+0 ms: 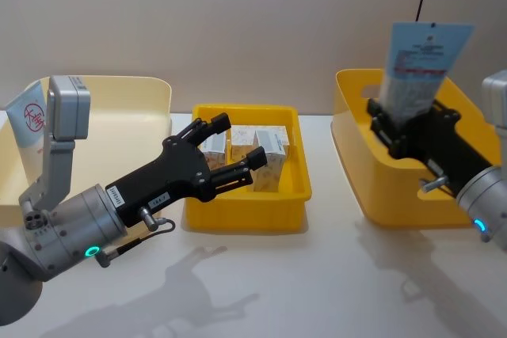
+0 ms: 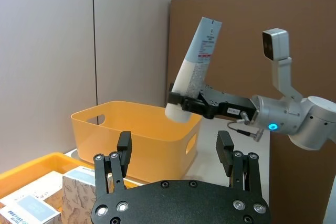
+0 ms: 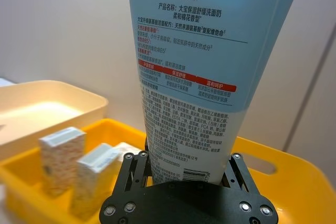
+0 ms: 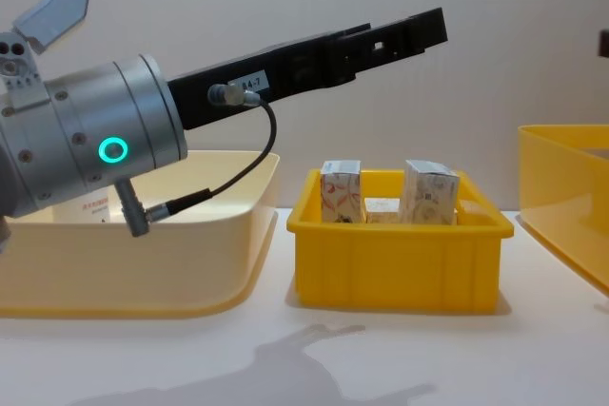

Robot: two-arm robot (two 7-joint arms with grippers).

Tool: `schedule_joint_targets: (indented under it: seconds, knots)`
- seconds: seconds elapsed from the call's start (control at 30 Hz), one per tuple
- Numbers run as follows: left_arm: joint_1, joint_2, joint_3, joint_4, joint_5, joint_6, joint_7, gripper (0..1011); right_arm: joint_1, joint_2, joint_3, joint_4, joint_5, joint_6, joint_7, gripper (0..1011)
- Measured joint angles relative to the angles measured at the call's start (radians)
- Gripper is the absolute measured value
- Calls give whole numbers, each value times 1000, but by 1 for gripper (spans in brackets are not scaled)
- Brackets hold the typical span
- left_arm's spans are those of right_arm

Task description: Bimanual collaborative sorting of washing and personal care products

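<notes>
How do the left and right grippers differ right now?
The left gripper is open and empty; the right gripper is shut on the pale-blue tube. The left gripper hovers over the shallow yellow tray of cartons; the right gripper holds its load over the deep yellow bin. Both are black.

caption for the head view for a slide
Right claw holds the tube over the deep bin; open left claw hovers above the cartons.

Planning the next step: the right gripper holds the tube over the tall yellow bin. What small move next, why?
Probably lower the right gripper: it is shut on the tube, whose lower end hangs near the rim of the yellow bin, not yet inside.
</notes>
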Motion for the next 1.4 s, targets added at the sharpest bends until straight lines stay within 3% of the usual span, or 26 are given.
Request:
schedule_joint_targets:
  seconds: [0.23,0.47,0.83,1.4]
  knots:
    - [0,0,0,0,0,0,0,1002,28,-6,31,47,-38,2,-57,538]
    - [0,0,0,0,0,0,0,1002,97,-25,42,140,-83,20,-115,538]
    - [0,0,0,0,0,0,0,1002,200,-66,34,284,-122,90,-160,538]
    - [0,0,0,0,0,0,0,1002,279,-137,12,406,-135,225,-190,538]
